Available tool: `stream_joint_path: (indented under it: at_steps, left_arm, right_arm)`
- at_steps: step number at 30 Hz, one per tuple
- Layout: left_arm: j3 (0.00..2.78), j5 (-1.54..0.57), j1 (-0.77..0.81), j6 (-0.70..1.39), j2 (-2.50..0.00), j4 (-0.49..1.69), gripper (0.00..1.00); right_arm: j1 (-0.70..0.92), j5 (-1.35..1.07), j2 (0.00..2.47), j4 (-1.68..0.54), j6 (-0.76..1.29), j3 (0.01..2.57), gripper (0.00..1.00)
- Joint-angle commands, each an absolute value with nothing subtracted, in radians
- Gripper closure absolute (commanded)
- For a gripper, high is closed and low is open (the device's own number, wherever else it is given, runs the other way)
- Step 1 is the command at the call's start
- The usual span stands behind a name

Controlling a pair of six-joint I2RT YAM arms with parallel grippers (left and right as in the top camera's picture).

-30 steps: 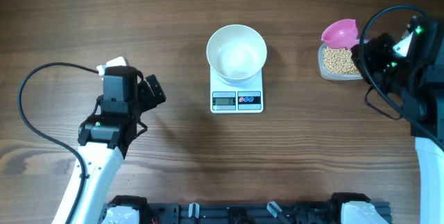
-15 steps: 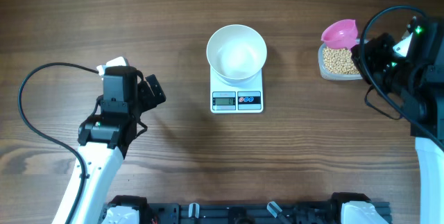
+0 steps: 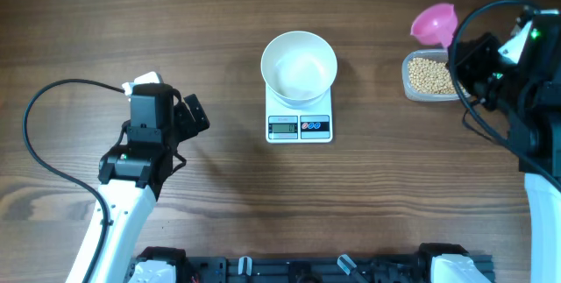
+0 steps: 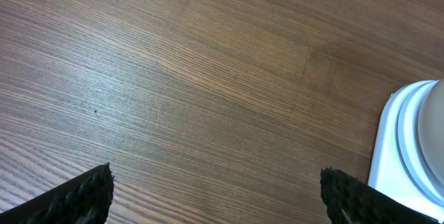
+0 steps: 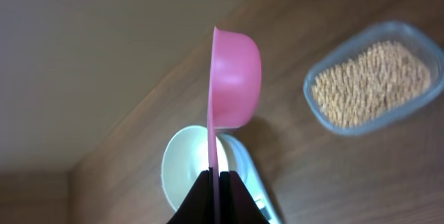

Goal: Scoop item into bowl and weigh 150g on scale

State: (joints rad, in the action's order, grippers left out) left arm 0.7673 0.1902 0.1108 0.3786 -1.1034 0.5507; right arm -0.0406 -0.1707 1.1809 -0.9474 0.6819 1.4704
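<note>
The white bowl [image 3: 299,66] stands on the white scale [image 3: 299,123] at the table's middle; it looks empty. Tan beans [image 3: 431,75] fill a clear tub [image 3: 409,80] at the right. My right gripper [image 5: 215,177] is shut on the handle of a pink scoop [image 3: 435,22], which hangs in the air just beyond the tub. In the right wrist view the scoop [image 5: 231,80] is seen edge-on, with the beans [image 5: 371,84] to its right and the bowl [image 5: 186,168] behind. My left gripper [image 4: 215,195] is open over bare wood, left of the scale [image 4: 401,148].
The left arm and its black cable [image 3: 39,112] lie over the left part of the table. The right arm [image 3: 517,81] stands beside the tub at the right edge.
The right gripper has lifted the pink scoop up and away from the tub, toward the far side. The left arm has not moved.
</note>
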Motion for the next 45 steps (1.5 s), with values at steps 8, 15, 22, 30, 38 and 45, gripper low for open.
stream_joint_path:
  at_steps: [8, 15, 22, 30, 38, 45]
  left_arm:
    - [0.765, 0.203, 0.104, 0.371, -1.108, 0.551, 0.0]
    - [0.765, 0.203, 0.104, 0.371, -1.108, 0.551, 0.0]
    - [0.765, 0.203, 0.104, 0.371, -1.108, 0.551, 0.0]
    - [0.765, 0.203, 0.104, 0.371, -1.108, 0.551, 0.0]
    - [0.765, 0.203, 0.104, 0.371, -1.108, 0.551, 0.0]
    - [0.765, 0.203, 0.104, 0.371, -1.108, 0.551, 0.0]
  right_arm:
    - [-0.044, 0.057, 1.186, -0.935, 0.303, 1.478, 0.96]
    - [-0.044, 0.06, 1.188, -0.928, 0.131, 1.478, 0.96]
    - [-0.044, 0.061, 1.188, -0.924, 0.104, 1.478, 0.96]
    - [-0.044, 0.06, 1.188, -0.925, 0.106, 1.478, 0.96]
    - [-0.044, 0.06, 1.188, -0.928, 0.16, 1.478, 0.96]
    - [-0.044, 0.06, 1.188, -0.926, 0.16, 1.478, 0.96]
